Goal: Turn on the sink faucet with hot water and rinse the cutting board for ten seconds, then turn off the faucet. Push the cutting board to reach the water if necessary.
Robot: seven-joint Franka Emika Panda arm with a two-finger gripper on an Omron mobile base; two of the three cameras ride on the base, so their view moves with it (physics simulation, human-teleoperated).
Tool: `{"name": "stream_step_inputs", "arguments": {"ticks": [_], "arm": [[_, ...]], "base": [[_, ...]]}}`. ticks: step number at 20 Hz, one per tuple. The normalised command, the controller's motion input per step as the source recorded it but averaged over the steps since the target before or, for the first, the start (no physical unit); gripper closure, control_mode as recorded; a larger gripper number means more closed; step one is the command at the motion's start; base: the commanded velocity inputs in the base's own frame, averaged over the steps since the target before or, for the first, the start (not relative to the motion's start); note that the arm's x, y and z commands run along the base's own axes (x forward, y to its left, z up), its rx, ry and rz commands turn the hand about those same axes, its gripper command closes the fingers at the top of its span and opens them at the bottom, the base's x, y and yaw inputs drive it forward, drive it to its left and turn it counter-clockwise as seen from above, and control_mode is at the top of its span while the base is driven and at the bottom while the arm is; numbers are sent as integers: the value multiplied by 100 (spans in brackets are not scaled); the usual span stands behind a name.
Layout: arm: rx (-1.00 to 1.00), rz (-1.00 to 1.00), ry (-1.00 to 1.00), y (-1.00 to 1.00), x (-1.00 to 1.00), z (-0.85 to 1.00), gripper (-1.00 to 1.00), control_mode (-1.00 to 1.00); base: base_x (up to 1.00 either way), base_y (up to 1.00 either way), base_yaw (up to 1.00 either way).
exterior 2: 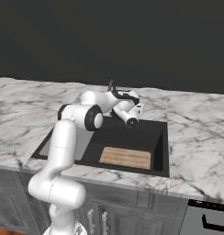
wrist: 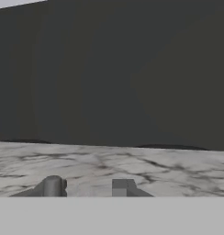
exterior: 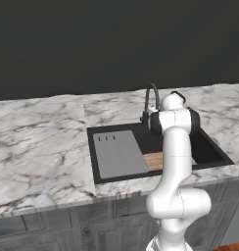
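1. Grey cabinet fronts (exterior: 53, 225) run along the near edge of the scene, below the marble desk (exterior: 38, 147). At the near right in the right base view a dark appliance front with a handle (exterior 2: 210, 220) adjoins them.
2. White robot arm (exterior: 176, 166) rises from the near side and reaches over the sink (exterior 2: 162, 151), a black recessed basin set in the desk.
3. Tan wooden cutting board (exterior 2: 126, 157) lies flat on the sink floor at its near side, right of centre in the basin. In the left base view the arm covers its middle and a strip (exterior: 153, 160) shows at the left.
4. Grey flat panel with three small slots (exterior: 119, 153) lies in the left part of the sink. Its right edge is just beside the cutting board; whether they touch cannot be told.
5. Pincer (wrist: 88, 187) shows its two dark fingertips with a clear gap between them and nothing in the gap: it stands partly open, gripping nothing. In the hand view it points over the marble toward the dark back wall (wrist: 114, 73).
6. In the right base view the hand (exterior 2: 128, 110) sits at the far rim of the sink, close by the faucet (exterior: 152, 100). Contact with the small base lever cannot be told.
7. Faucet stands at the far edge of the sink, its arched dark spout rising above the rim. In the right base view its arch (exterior 2: 111, 86) shows just behind the hand.
8. Dark wall closes the scene beyond the desk.
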Motion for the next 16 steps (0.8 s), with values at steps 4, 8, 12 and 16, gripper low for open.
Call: {"name": "stream_step_inputs", "arguments": {"ticks": [4, 8, 12, 16], "arm": [[2, 0, 0, -50, -12, 0, 100, -100], [0, 0, 0, -45, -19, 0, 100, -100], [0, 0, 0, -48, -31, 0, 100, -100], [1, 0, 0, -61, -39, -1, 100, -100]], "base": [[0, 0, 0], [0, 0, 0], [0, 0, 0], [0, 0, 0]]}}
